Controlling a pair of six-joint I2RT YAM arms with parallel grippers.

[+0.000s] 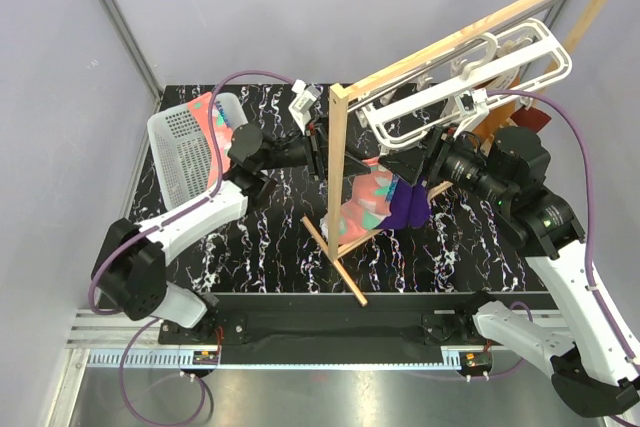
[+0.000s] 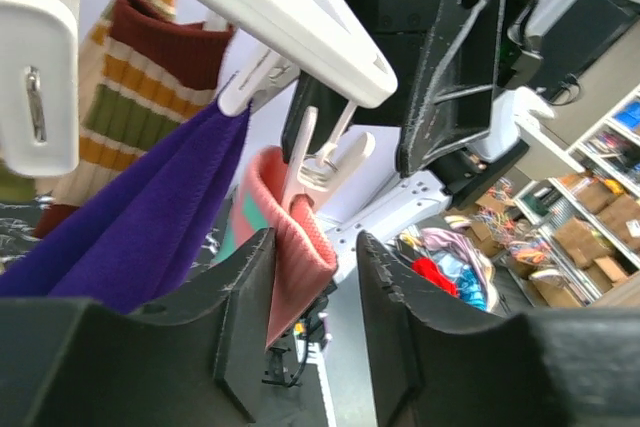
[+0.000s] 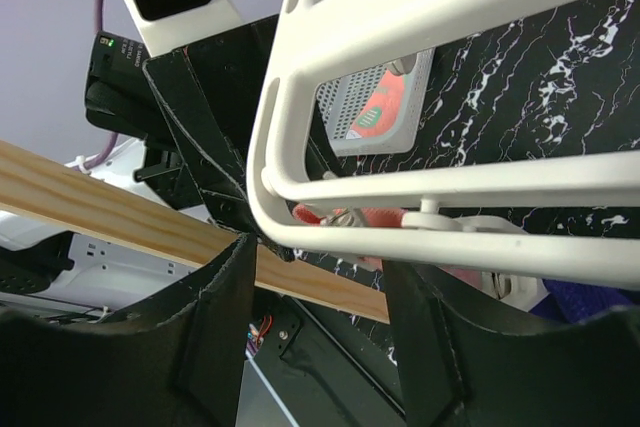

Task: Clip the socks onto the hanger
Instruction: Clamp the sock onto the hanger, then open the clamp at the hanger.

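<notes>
The white hanger (image 1: 562, 55) hangs from a wooden rail. A pink sock with teal patches (image 1: 365, 197) hangs below it next to a purple cloth (image 1: 408, 205). In the left wrist view the pink sock's cuff (image 2: 295, 237) sits under a white clip (image 2: 322, 162), between my left gripper's (image 2: 313, 242) open fingers and against the left one. A tan striped sock (image 2: 130, 87) hangs behind the purple cloth (image 2: 130, 237). My right gripper (image 3: 318, 252) is open, with the hanger's rounded corner bar (image 3: 275, 162) just past its fingertips. Both grippers (image 1: 322, 152) (image 1: 415, 162) face each other across the hanger.
The light wooden rail stand (image 1: 450, 42) crosses the table, with its post (image 1: 338, 177) and foot bar (image 1: 335, 262) between the arms. A white basket (image 1: 185, 142) at the far left holds another pink sock (image 1: 212, 112). The basket also shows in the right wrist view (image 3: 375, 112).
</notes>
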